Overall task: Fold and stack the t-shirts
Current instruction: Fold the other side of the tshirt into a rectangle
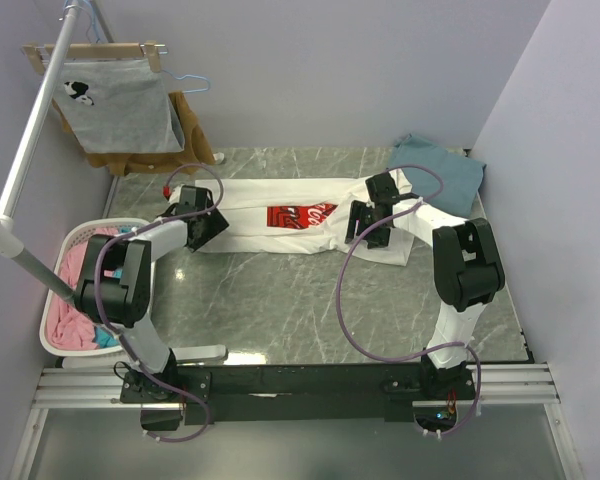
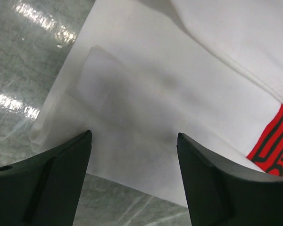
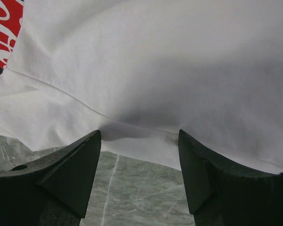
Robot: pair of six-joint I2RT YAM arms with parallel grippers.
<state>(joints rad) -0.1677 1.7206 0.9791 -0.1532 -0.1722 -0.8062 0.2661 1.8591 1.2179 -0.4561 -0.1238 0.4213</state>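
The white t-shirt (image 1: 280,200) with the red logo (image 1: 300,214) lies spread across the back of the table. My left gripper (image 1: 216,224) is open just above its left near edge; the left wrist view shows white cloth (image 2: 146,103) between and beyond the fingers, with a corner of the red logo (image 2: 276,146). My right gripper (image 1: 362,226) is open over the shirt's right near edge; the right wrist view shows the white hem (image 3: 141,141) at the fingertips. The teal-blue t-shirt (image 1: 440,170) lies folded at the back right corner.
A white laundry basket (image 1: 62,250) with pink and blue cloth stands at the left edge. A grey shirt (image 1: 120,105) and a brown garment (image 1: 185,140) hang from a rack at the back left. Green marble tabletop (image 1: 300,310) lies in front of the shirt.
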